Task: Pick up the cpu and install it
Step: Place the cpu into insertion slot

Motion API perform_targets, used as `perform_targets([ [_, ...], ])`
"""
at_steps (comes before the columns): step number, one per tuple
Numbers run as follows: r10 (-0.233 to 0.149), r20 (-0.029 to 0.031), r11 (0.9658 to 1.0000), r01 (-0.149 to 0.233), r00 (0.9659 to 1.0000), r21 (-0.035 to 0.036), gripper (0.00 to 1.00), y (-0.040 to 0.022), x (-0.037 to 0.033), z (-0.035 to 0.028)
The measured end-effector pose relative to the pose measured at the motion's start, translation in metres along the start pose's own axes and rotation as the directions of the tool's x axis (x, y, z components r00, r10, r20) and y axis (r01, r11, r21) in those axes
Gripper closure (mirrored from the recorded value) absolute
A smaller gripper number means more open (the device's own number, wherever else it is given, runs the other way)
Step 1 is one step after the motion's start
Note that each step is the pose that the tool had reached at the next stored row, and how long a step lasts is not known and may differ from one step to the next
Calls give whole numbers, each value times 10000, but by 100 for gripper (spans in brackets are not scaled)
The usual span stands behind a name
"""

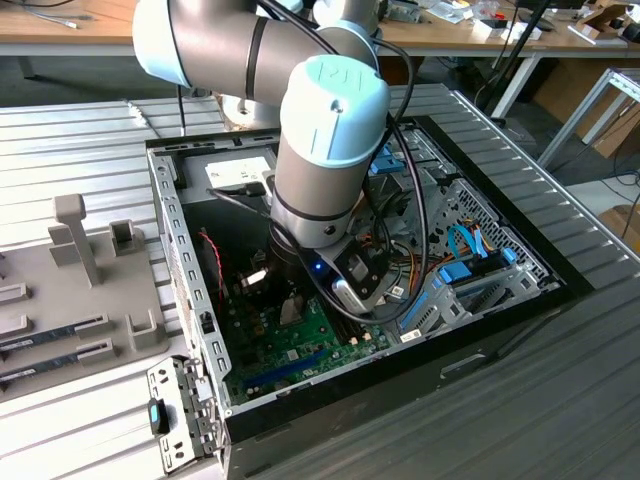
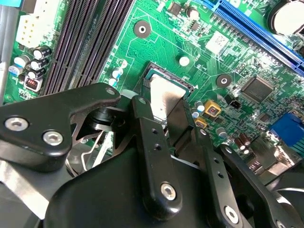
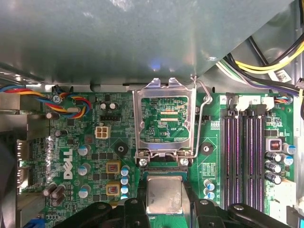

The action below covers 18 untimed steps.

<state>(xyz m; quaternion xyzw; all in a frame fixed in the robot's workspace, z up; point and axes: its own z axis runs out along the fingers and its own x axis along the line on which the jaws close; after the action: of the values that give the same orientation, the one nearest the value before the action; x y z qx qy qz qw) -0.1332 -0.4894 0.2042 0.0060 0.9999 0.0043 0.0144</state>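
The cpu (image 3: 165, 194), a silver-grey square chip, sits between my two black fingers (image 3: 141, 202) just over the socket's contact field on the green motherboard (image 3: 85, 142). My gripper (image 3: 165, 190) is shut on the cpu, one finger against each side edge. The socket's metal load plate (image 3: 165, 118) stands open and tilted up behind the chip. In the second wrist view the cpu (image 2: 164, 95) lies level over the dark socket frame (image 2: 171, 77), with the gripper (image 2: 165, 107) astride it. In the exterior view the arm (image 1: 330, 150) reaches down into the open computer case (image 1: 185, 260).
Dark memory slots (image 3: 247, 147) run beside the socket. Coloured cable bundles (image 3: 71, 102) and a grey metal box (image 3: 142, 38) stand close by. A blue expansion slot (image 2: 256, 28) lies further off. A grey parts tray (image 1: 70, 300) sits at the exterior view's left.
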Motion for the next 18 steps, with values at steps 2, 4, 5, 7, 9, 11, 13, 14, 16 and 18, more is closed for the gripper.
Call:
perform_targets([
  [2, 12, 1, 10000, -12, 10000, -9, 61, -2, 0, 7],
  [4, 51, 0, 10000, -51, 10000, -11, 61, -7, 0, 10],
  [5, 68, 1, 10000, -68, 10000, -12, 61, -9, 0, 11],
  [7, 119, 1, 9999, -119, 9999, -16, 61, -17, 0, 14],
  [9, 144, 0, 9999, -144, 9999, -19, 61, -20, 0, 17],
  [11, 145, 0, 9999, -145, 9999, -19, 61, -21, 0, 29],
  [13, 145, 0, 9999, -145, 9999, -19, 61, -20, -1, 32],
  [14, 145, 0, 9999, -145, 9999, -19, 61, -21, -1, 34],
  [16, 145, 1, 9999, -145, 9999, -20, 61, -20, -1, 36],
  [18, 145, 1, 9999, -145, 9999, -20, 61, -20, -1, 36],
])
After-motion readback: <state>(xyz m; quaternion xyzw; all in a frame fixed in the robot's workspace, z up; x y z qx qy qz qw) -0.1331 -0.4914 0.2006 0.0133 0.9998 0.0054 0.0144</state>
